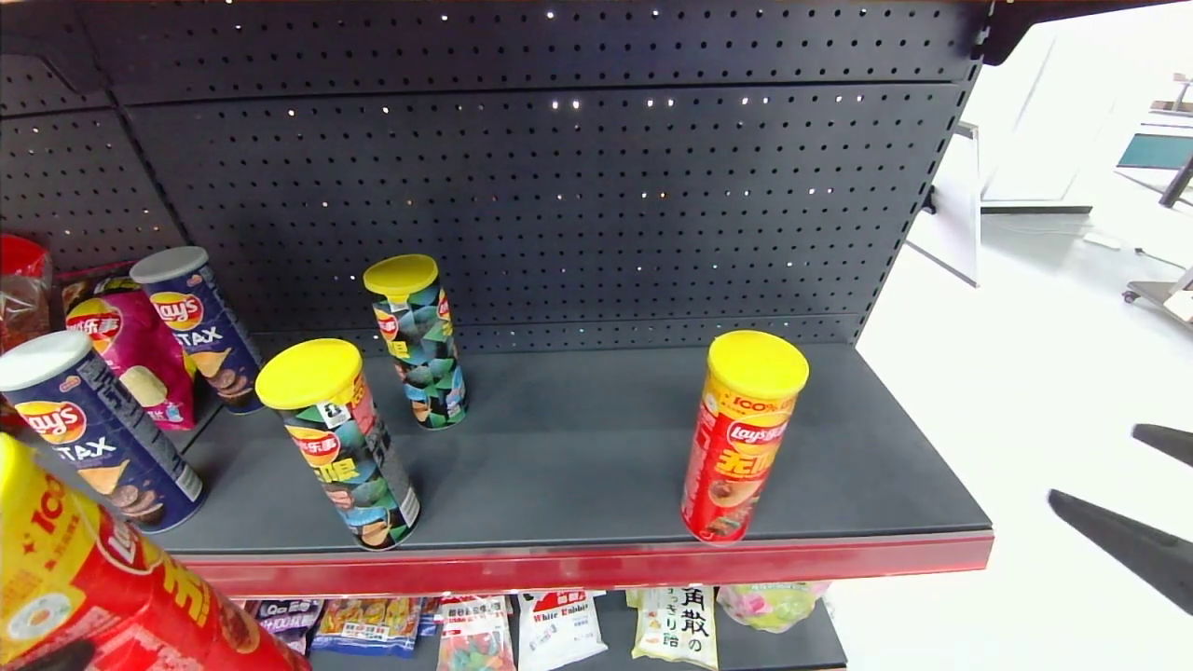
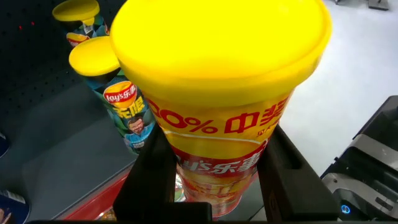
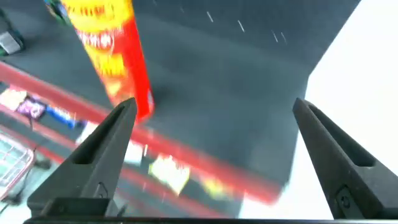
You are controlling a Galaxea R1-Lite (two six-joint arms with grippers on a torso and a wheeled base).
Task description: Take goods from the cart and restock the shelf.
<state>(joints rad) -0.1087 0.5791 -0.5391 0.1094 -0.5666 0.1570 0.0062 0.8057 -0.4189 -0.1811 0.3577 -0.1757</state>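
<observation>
Dark grey shelf deck [image 1: 578, 438], glossy red front lip. Near-black back panel [image 1: 559, 186], perforated in a regular dot grid. At 4 o'clock on deck: red can [image 1: 741, 438], yellow lid, yellow upper band, red-and-white logo. At 8 o'clock and 10 o'clock: front patterned can [image 1: 340, 447] and rear patterned can [image 1: 417, 345], yellow lids, teal, blue and black mosaic of angular patches. Toward 9 o'clock: rear navy can [image 1: 200, 326] and front navy can [image 1: 93, 433], pale grey lids, red-and-yellow logos; beside them, pink bag [image 1: 135, 359]. Held can [image 2: 217, 93]: yellow lid, yellow band with red print, red lower body. Matt black left gripper [image 2: 214, 180] and right gripper [image 3: 214, 109]. Below deck at 6 o'clock: white, yellow and pale green packets [image 1: 666, 624]
</observation>
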